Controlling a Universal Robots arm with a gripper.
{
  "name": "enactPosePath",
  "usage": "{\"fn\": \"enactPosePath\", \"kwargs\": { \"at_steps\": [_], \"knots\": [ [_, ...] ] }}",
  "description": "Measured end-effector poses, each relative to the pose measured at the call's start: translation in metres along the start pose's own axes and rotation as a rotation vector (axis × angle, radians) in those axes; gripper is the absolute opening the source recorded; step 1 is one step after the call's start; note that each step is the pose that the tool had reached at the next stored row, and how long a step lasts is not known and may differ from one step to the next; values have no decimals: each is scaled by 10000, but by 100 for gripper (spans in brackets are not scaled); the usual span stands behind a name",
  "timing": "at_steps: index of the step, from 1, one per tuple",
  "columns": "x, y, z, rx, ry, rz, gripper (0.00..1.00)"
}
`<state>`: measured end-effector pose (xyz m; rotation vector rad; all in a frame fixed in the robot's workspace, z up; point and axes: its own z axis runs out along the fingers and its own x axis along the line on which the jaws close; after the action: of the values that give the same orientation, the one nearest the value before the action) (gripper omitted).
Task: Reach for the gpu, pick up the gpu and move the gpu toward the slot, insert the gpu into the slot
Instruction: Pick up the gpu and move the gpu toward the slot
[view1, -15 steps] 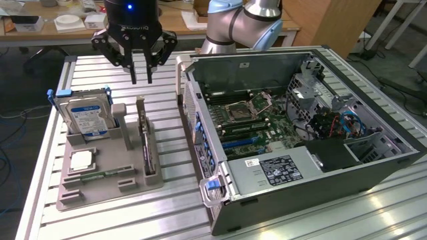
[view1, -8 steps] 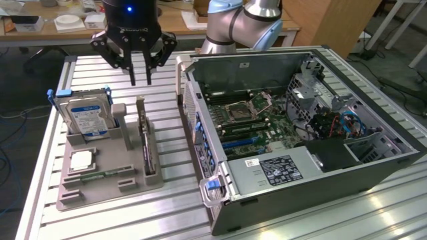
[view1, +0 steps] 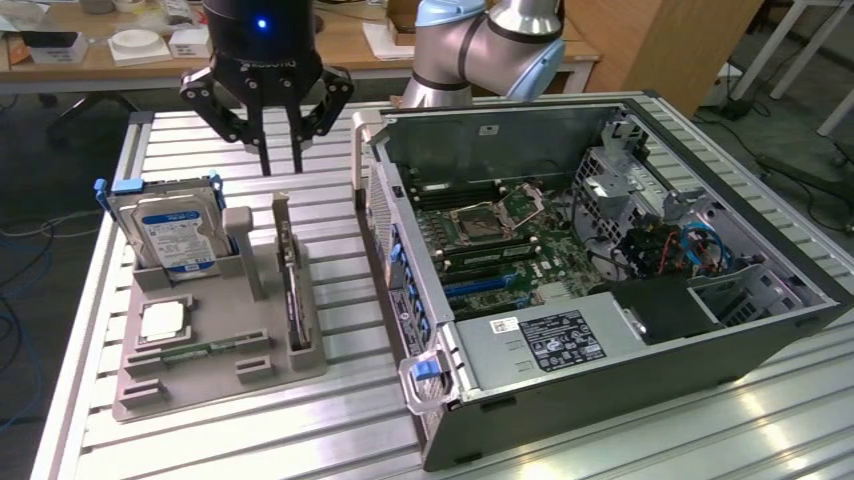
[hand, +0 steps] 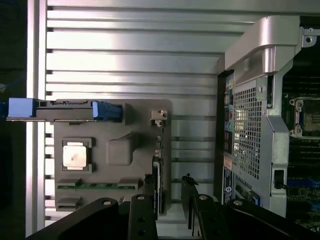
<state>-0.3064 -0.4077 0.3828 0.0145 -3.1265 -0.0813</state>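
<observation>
The gripper (hand: 167, 186) hangs just above the gpu (hand: 156, 172), its two fingers apart and holding nothing. On the exterior view's left, a gray holder (view1: 200, 385) carries a blue-labelled hard drive (view1: 174, 235), a processor chip (view1: 163, 320) and a small memory stick (view1: 200, 352). The gpu stands on its edge along the holder's right side. Further right lies the open computer case (view1: 561, 405), with the motherboard (view1: 514, 240) facing up.

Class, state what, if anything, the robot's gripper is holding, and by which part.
Nothing is held. The gripper hangs open above the thin green gpu card, standing on edge in the grey tray.
</observation>
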Motion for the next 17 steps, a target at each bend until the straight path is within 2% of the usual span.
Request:
{"fn": "enactPosePath", "kwargs": {
  "at_steps": [4, 8, 17],
  "knots": [
    [13, -4, 17, -1, -2, -36, 35],
    [26, -7, 64, 39, -67, 31, 35],
    [33, -23, 169, 86, -158, 156, 35]
  ]
}}
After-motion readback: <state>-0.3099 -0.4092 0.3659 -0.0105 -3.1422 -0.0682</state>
